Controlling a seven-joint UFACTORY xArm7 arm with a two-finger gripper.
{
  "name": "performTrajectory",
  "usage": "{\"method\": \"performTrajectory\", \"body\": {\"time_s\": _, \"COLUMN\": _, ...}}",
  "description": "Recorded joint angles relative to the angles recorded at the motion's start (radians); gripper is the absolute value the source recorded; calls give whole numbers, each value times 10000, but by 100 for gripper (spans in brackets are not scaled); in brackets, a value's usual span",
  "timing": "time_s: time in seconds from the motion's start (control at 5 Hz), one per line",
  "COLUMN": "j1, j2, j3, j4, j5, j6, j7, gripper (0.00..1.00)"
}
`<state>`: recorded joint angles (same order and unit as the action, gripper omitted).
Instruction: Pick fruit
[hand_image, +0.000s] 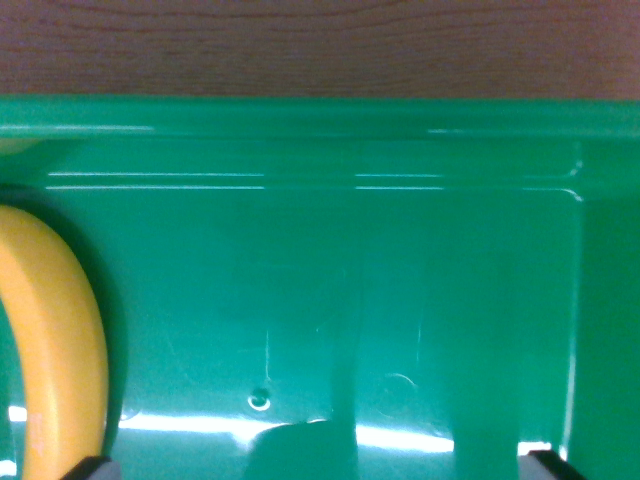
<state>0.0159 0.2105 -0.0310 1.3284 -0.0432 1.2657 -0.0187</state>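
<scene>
Most of the wrist view is filled by a green plastic bin (400, 280), seen from close above; its glossy inner wall and floor are shown, with moulded vertical ribs and a small round moulding mark near the bottom centre. The bin's far rim is seen as a horizontal green band across the upper part of the view, and a rounded inner corner is visible at the upper right. Bright glare strips are reflected along the near floor of the bin. Beyond the far rim a brown wood-grain surface (320, 45) is seen as a strip across the top of the view. A yellow banana (55, 340) is located inside the bin at the wrist view's left, curved, running from mid-left down to the bottom edge and partly cut off by the frame; it lies on the bin's floor, with more green floor seen to its left. The gripper (320, 465) is shown only as two small dark fingertips at the bottom corners, one at bottom left just below the banana's lower end, one at bottom right. The jaws are spread wide apart with nothing held between them; only green bin floor is seen in the gap. The banana is not gripped.
</scene>
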Motion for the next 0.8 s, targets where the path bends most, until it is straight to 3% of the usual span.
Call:
{"method": "performTrajectory", "body": {"time_s": 0.2, "j1": 0, "j2": 0, "j3": 0, "j4": 0, "j5": 0, "j6": 0, "j7": 0, "gripper": 0}}
{"method": "performTrajectory", "body": {"time_s": 0.4, "j1": 109, "j2": 150, "j3": 84, "j4": -313, "j5": 42, "j6": -474, "j7": 11, "gripper": 0}}
{"method": "performTrajectory", "body": {"time_s": 0.6, "j1": 109, "j2": 150, "j3": 84, "j4": -313, "j5": 42, "j6": -474, "j7": 11, "gripper": 0}}
{"method": "performTrajectory", "body": {"time_s": 0.8, "j1": 218, "j2": 300, "j3": 168, "j4": -625, "j5": 83, "j6": -948, "j7": 21, "gripper": 0}}
